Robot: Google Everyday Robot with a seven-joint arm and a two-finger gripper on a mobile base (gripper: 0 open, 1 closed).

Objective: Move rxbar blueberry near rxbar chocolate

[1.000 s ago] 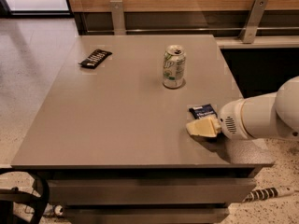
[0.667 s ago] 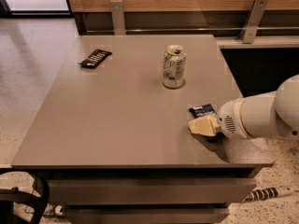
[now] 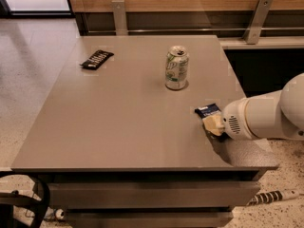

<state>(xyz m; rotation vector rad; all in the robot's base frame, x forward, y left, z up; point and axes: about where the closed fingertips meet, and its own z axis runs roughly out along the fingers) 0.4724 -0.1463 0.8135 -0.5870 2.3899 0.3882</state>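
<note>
At the bench's near right, our end effector meets the rxbar blueberry; we cannot tell its grip. Beyond the can, the rxbar chocolate lies far left, well apart. We judge the carry is not yet done.

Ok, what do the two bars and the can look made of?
The rxbar chocolate: probably thin plastic-film wrapper, black with white print, lying flat. The rxbar blueberry: likely the same film, dark blue, partly covered by the gripper near the table's right edge. The can: apparently aluminium, with a silvery top rim.
</note>
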